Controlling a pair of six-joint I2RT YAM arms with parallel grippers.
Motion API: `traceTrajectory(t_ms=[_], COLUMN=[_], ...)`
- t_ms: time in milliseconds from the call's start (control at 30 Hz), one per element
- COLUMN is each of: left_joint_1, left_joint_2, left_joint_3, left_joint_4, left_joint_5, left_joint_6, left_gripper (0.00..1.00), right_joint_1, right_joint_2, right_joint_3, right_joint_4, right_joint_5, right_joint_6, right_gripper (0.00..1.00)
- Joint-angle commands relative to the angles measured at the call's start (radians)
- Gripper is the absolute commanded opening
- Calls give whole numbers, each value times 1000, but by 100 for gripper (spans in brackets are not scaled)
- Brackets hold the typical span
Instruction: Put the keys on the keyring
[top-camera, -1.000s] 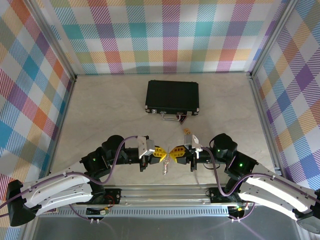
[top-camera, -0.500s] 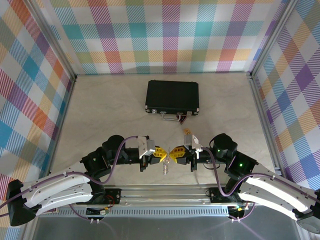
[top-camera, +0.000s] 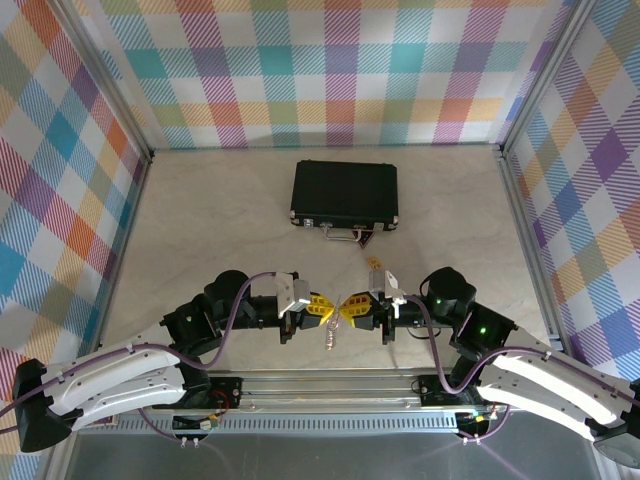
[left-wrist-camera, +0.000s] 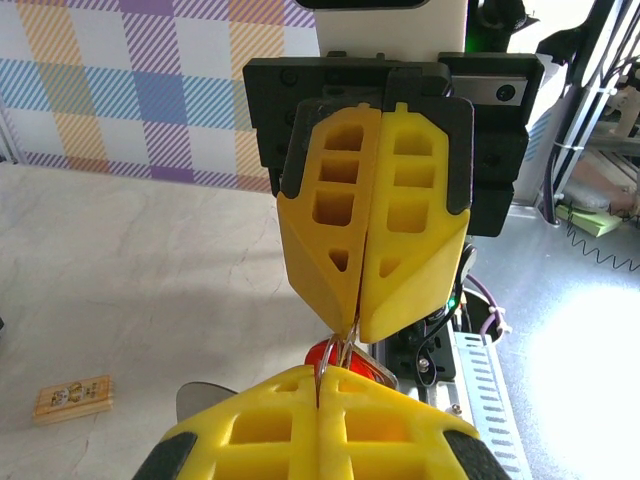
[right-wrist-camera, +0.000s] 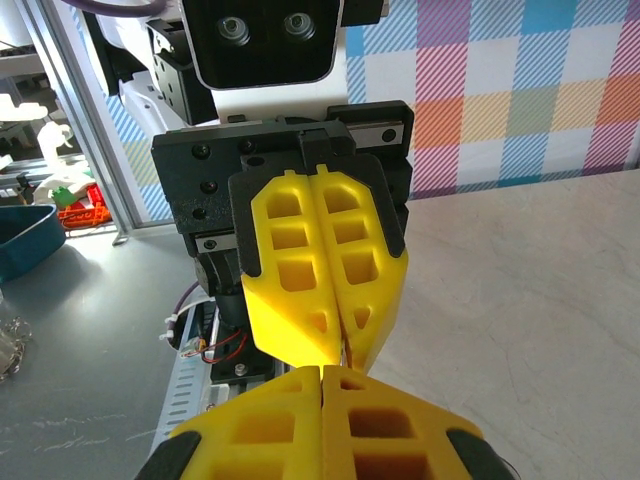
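My two yellow-fingered grippers meet tip to tip just in front of the arm bases, left gripper (top-camera: 329, 307) and right gripper (top-camera: 347, 308), both shut. In the left wrist view a thin silver wire loop, the keyring (left-wrist-camera: 349, 345), runs from the seam of the right gripper (left-wrist-camera: 357, 326) into the seam of my left gripper (left-wrist-camera: 320, 374). The keys (left-wrist-camera: 330, 355) show a red head right behind that loop. From above, a small silver piece (top-camera: 331, 338) hangs under the fingertips. In the right wrist view the right gripper (right-wrist-camera: 322, 370) faces the left gripper (right-wrist-camera: 340, 350), with the loop mostly hidden.
A black case (top-camera: 345, 193) with a metal handle lies flat at the back middle of the table. A small yellow-orange tag (top-camera: 374, 262) rests on the table behind the right gripper and appears low left in the left wrist view (left-wrist-camera: 72, 397). Checked walls enclose three sides.
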Motion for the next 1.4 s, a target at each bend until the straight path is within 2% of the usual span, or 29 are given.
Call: traceTrajectory(t_ms=[0,1367], left_joint_1=[-3,-3], left_joint_2=[-4,-4], left_joint_3=[30,39], left_joint_4=[43,89], left_joint_5=[-8,-6], left_joint_6=[-17,-64], left_gripper=[0,0], right_joint_1=[6,6], right_joint_2=[-18,-49], right_joint_3=[20,25], right_joint_4=[9,-58], right_joint_5=[-62,-65], right_joint_6=[-26,-71], right_gripper=[0,0])
